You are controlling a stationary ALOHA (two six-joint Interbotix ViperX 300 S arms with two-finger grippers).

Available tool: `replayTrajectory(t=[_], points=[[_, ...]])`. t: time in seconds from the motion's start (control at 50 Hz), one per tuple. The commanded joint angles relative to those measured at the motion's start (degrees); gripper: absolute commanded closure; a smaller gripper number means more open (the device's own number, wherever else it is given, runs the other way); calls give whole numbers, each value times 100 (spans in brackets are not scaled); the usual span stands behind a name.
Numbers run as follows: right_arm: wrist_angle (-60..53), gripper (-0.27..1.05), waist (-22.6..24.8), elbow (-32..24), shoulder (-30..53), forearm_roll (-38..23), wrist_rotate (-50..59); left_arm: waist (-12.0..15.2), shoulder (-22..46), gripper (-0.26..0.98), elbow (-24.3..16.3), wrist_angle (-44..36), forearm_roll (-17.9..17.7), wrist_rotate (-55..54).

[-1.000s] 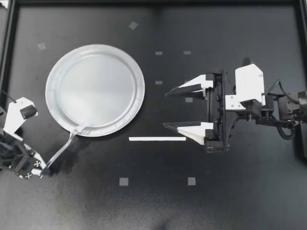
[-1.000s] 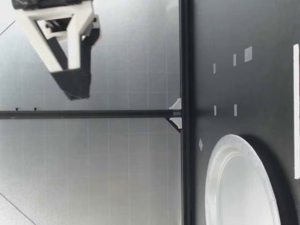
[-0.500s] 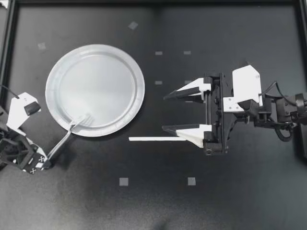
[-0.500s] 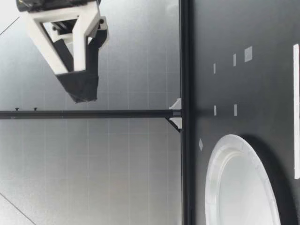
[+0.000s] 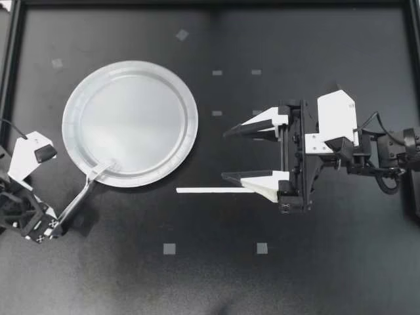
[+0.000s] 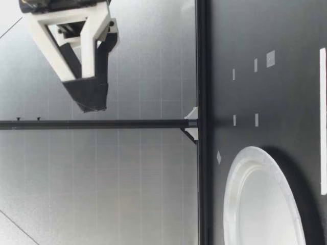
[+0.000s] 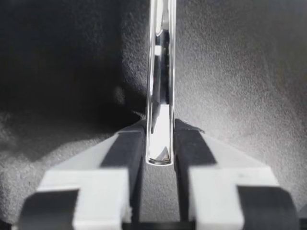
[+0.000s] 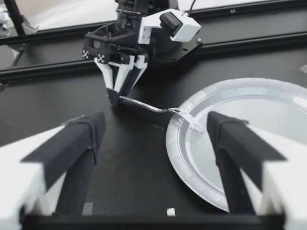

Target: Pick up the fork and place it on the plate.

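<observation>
A silver fork (image 5: 88,189) runs aslant from my left gripper (image 5: 59,222) to the front left rim of the round grey plate (image 5: 167,85). That gripper is shut on the fork's handle (image 7: 160,96), with both fingers (image 7: 129,148) pressed against it. In the right wrist view the fork (image 8: 153,108) runs low over the table, its tines over the plate's rim (image 8: 177,143). My right gripper (image 5: 225,155) stands open to the right of the plate, nothing between its fingers (image 8: 76,143). A gripper (image 6: 84,66) hangs high above the table in the low view.
A thin white strip (image 5: 215,190) lies on the black table, just by my right gripper's nearer fingertip. Small grey tape squares (image 5: 169,248) dot the table. A black frame rail (image 5: 210,3) borders the far edge.
The fork's tines pushed further onto the plate, then drew back a little toward its rim, as my left gripper shifted. My right gripper edged slightly toward the plate, then held still.
</observation>
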Motion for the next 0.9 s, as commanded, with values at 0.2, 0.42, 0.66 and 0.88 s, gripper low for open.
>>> replayTrajectory(t=[0.2, 0.42, 0.66, 0.88], points=[[-70, -2, 44, -70, -44, -18, -9, 9, -352, 75, -97, 299, 0, -18], [-62, -2, 62, -62, -44, -18, 0, 9, -396, 75, -114, 308, 0, -9], [-62, -2, 70, -70, -44, -18, 9, 9, -448, 73, -149, 334, 0, 0], [-62, -2, 70, -62, -44, -18, 18, 9, -712, 59, -158, 343, -9, -18]])
